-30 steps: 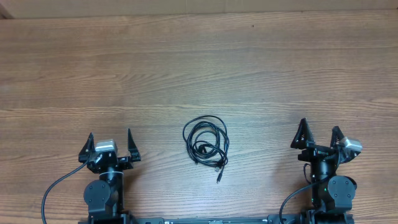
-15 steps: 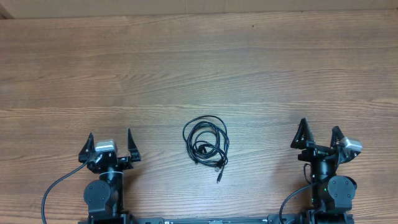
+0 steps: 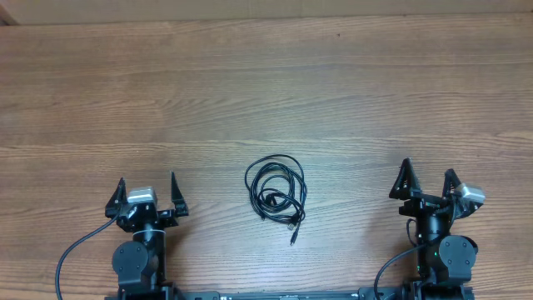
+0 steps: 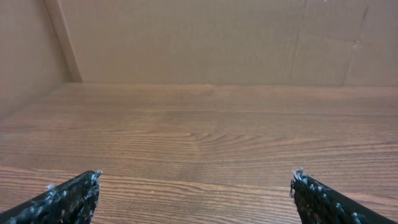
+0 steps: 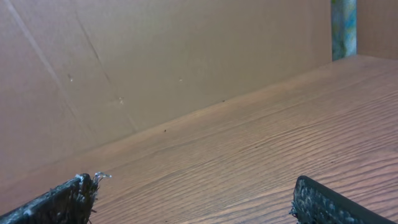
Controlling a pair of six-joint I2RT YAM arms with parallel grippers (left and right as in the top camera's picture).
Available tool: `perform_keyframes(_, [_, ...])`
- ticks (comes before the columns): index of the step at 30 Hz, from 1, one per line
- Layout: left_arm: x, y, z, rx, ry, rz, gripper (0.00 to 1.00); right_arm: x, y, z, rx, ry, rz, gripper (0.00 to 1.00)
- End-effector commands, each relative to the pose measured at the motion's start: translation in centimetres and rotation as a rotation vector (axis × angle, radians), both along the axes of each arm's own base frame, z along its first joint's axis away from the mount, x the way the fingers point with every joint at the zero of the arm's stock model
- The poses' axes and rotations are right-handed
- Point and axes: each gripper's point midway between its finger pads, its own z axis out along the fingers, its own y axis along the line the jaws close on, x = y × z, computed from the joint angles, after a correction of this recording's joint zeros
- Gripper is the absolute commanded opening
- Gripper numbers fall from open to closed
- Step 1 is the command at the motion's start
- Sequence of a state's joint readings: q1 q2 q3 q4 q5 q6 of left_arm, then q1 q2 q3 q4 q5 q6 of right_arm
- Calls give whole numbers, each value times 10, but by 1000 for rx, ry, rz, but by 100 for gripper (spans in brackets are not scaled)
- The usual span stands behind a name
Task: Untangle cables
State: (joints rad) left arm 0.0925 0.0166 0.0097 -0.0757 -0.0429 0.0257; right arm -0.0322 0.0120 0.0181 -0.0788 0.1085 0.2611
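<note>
The cables (image 3: 276,191) lie as one small coil of thin black wire on the wooden table, near the front middle, with a plug end (image 3: 294,237) trailing toward the front edge. My left gripper (image 3: 147,188) is open and empty, to the left of the coil. My right gripper (image 3: 427,177) is open and empty, to the right of it. In the left wrist view my gripper (image 4: 196,183) shows only bare wood between its fingertips. In the right wrist view my gripper (image 5: 199,186) likewise holds nothing. The cables are out of both wrist views.
A thin black cord (image 3: 75,250) runs from the left gripper and another (image 3: 387,265) from the right gripper. A brown cardboard wall (image 4: 205,37) stands along the table's far edge, and it also shows in the right wrist view (image 5: 155,68).
</note>
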Motion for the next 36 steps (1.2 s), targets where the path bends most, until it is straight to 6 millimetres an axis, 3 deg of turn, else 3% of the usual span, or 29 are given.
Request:
perform_keyframes(1, [-1,2,1,10,-8,15,100,0,-1,-2,-4,-4,-2,100])
perform_keyframes(10, [-1,2,1,10,-8,15,100,0,1,-1,0,-5,9,100])
perform_keyframes(14, [-1,2,1,10,-8,15,100,-2,38,23,-9,-78,220,100])
perform_keyframes(17, [-1,2,1,10,-8,15,100,-17,52,81,-33,-199,303,100])
perform_keyframes(19, [-1,2,1,10,-8,14,100,-36,53,133,-52,-298,301,100])
perform_keyframes(20, [-1,2,1,10,-8,14,100,-52,53,169,-65,-354,299,100])
perform_keyframes(21, [-1,2,1,10,-8,14,100,-58,53,184,-68,-369,298,100])
perform_keyframes(22, [-1,2,1,10,-8,15,100,-70,52,213,-67,-377,287,100])
perform_keyframes(23, [-1,2,1,10,-8,15,100,-76,52,234,-61,-347,285,100])
perform_keyframes(24, [-1,2,1,10,-8,15,100,-76,52,240,-57,-327,285,100])
perform_keyframes(26, [-1,2,1,10,-8,14,100,-67,52,259,-31,-181,290,100])
perform_keyframes(29, [-1,2,1,10,-8,15,100,-38,60,262,19,79,347,100])
perform_keyframes(32, [-1,2,1,10,-8,15,100,-13,75,256,77,280,439,100])
perform_keyframes(36, [-1,2,1,10,-8,14,100,34,103,228,210,560,610,100])
